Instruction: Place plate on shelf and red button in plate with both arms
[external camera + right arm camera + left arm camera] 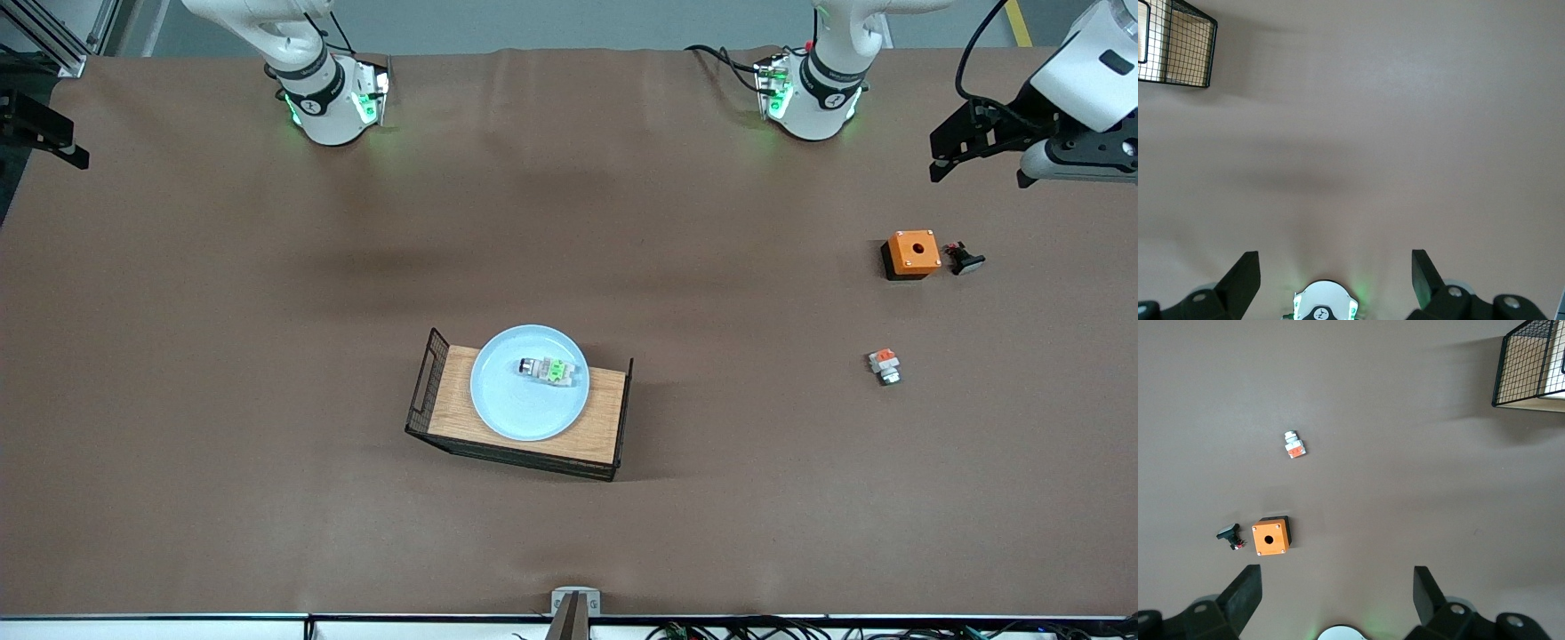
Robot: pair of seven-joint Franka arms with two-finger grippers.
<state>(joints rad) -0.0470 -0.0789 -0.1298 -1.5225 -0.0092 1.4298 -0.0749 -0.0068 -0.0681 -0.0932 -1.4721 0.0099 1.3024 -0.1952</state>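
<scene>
The pale blue plate (524, 404) lies on the wooden tray (606, 418), which has black wire ends, in the middle of the table. A grey-white piece with a green patch lies on its side on the plate. My left gripper (1337, 572) hangs open and empty, high over the left arm's end of the table (978, 164). My right gripper (1335, 255) is also open and empty, raised above its own base. A corner of the tray (1175, 43) shows in the right wrist view.
An orange box with a hole (912, 252) (1271, 535) sits toward the left arm's end, a small black piece (965, 259) (1230, 536) beside it. A grey piece with an orange patch (885, 364) (1295, 445) lies nearer the front camera. The tray's wire end (1531, 367) shows.
</scene>
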